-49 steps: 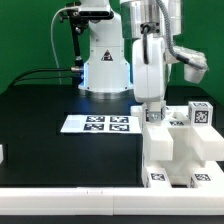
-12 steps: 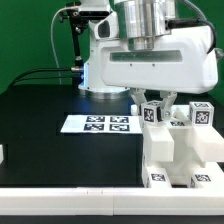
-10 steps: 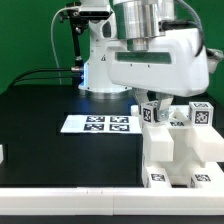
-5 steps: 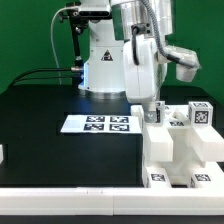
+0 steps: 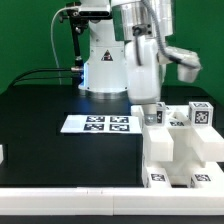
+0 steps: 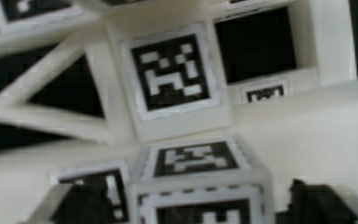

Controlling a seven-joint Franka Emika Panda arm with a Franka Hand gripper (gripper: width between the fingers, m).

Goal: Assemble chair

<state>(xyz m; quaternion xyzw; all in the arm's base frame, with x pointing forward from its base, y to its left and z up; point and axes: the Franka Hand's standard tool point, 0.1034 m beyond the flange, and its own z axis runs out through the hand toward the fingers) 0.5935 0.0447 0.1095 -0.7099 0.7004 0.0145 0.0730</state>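
chair (image 5: 180,150): we see the white tagged assembly on the black desk (image 5: 40,130), at the exterior view's right | peg (image 5: 154,117): tagged, upright on its top | hand (image 5: 152,108): directly over that peg, fingers opening | marker board (image 5: 98,124): flat, just beside the chair.

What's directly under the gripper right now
The gripper hangs over the white chair assembly; the wrist view shows tagged white parts below. The gripper's fingers are opening.
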